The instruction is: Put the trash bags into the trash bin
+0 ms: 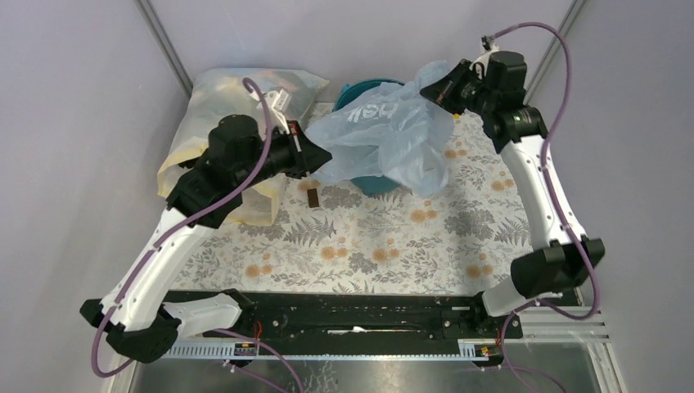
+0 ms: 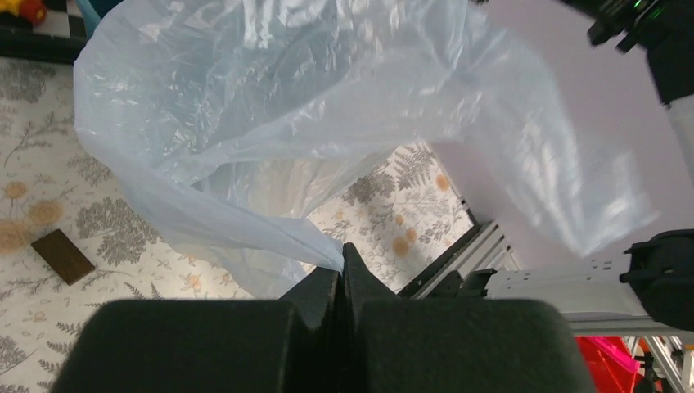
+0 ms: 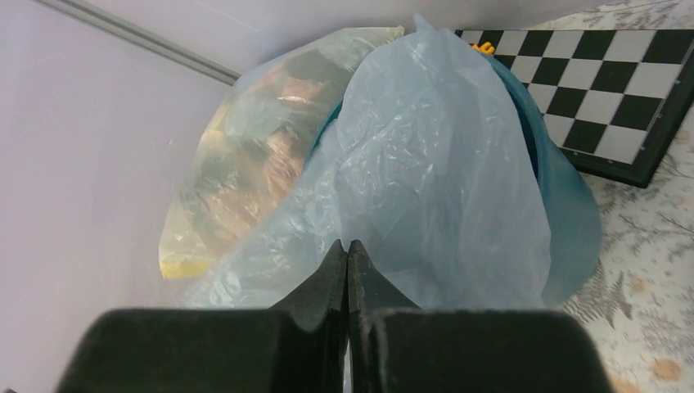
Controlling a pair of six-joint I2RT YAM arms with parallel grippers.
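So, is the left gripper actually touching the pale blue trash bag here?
Touching. The left wrist view shows the left gripper shut, with a gathered edge of the trash bag pinched between its closed fingertips.

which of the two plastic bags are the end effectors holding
The pale blue bag: only the left end effector pinches it. The yellowish clear sack sits ungripped at the far left.

From above and behind the arm bases, looking steeply down on the whole floral table (image 1: 368, 246), from far off. From the left wrist, close over the left gripper (image 2: 342, 260) at bottom centre, facing the pale blue bag (image 2: 270, 123) in the upper frame. From the right wrist, equally close over the right gripper (image 3: 348, 250), facing the bag and the teal bin (image 3: 524, 123). Shared across all three: bag and table.
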